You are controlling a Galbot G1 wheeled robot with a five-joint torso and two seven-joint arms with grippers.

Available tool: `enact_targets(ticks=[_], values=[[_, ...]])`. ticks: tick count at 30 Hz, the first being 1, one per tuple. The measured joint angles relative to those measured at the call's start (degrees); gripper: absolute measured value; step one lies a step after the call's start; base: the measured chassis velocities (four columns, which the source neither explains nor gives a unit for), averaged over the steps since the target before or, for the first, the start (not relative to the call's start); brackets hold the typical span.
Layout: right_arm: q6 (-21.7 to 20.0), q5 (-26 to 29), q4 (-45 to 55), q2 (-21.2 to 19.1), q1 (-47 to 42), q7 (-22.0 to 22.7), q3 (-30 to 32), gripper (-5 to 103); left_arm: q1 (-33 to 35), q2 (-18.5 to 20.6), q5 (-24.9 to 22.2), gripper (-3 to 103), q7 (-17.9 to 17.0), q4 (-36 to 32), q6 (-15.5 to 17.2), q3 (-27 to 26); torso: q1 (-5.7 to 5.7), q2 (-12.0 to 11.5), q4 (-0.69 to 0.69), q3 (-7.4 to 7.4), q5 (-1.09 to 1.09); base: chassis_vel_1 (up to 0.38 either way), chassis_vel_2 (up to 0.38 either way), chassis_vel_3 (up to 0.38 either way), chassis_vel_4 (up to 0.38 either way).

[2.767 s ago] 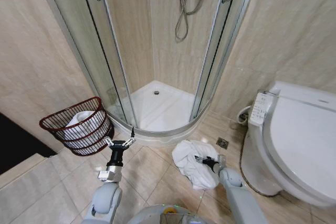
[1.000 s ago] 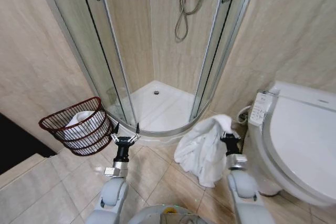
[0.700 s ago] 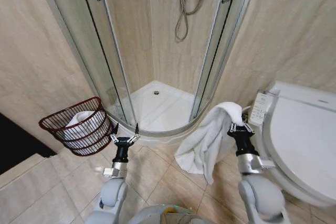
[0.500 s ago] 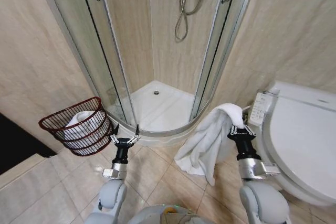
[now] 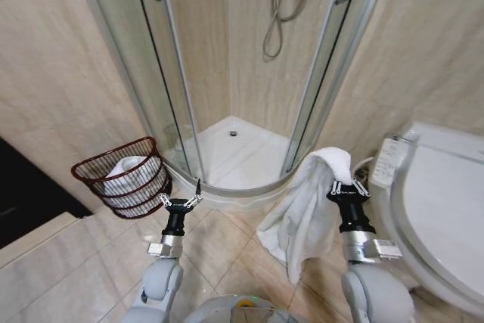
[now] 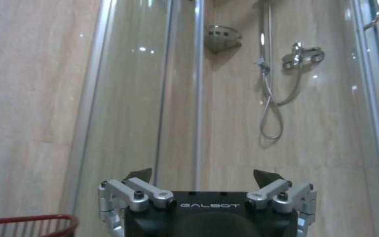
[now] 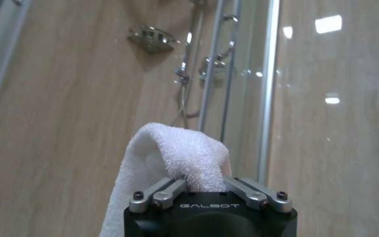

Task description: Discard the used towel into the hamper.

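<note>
In a beige-tiled bathroom, the robot's right gripper (image 5: 349,187) stood raised beside the white toilet (image 5: 442,217), its fingers clamped on a fold of the crumpled white terry towel (image 5: 306,202), which draped over the gripper's top and hung down its inner side clear of the glossy tan floor tiles (image 5: 219,251). The right wrist view showed the towel (image 7: 176,163) pinched between the closed fingers. The left gripper (image 5: 180,198) pointed upward near the curved glass shower enclosure (image 5: 227,96), fingers spread wide and holding nothing. The dark red-brown half-round wire hamper (image 5: 125,179) sat on the floor against the wall to the robot's left, white cloth already inside, well apart from the towel.
</note>
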Motion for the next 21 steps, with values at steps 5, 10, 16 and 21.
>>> enact_targets(ticks=[5, 10, 16, 21], values=[[1.9, -2.3, -0.6, 0.8, -0.7, -0.6, -0.3, 4, -0.1, 0.0, 0.0, 100, 0.0, 0.9, -0.5, 0.0, 0.00, 0.0, 0.00, 0.00, 0.00, 0.023, 0.024, 0.019, 0.035], [2.0, -2.6, -0.5, 0.7, -0.8, -0.7, -0.9, 4, -0.2, 0.1, 0.0, 100, 0.0, 1.1, -0.6, -0.1, 0.00, 0.0, -0.01, 0.00, 0.01, 0.000, 0.000, 0.000, 0.000], [1.4, -2.7, -0.3, 0.3, 0.1, -0.7, -1.4, 4, -0.2, 0.1, -0.1, 100, 0.0, 1.1, -0.6, -0.3, 0.00, 0.0, 0.00, 0.00, 0.01, 0.016, 0.014, 0.015, 0.017], [1.2, -3.4, -0.7, 0.3, 0.2, -0.7, -1.4, 4, -0.2, 0.1, -0.1, 100, 0.0, 1.2, -0.6, -0.2, 0.00, 0.0, 0.00, 0.00, 0.01, 0.039, 0.055, 0.052, 0.057]])
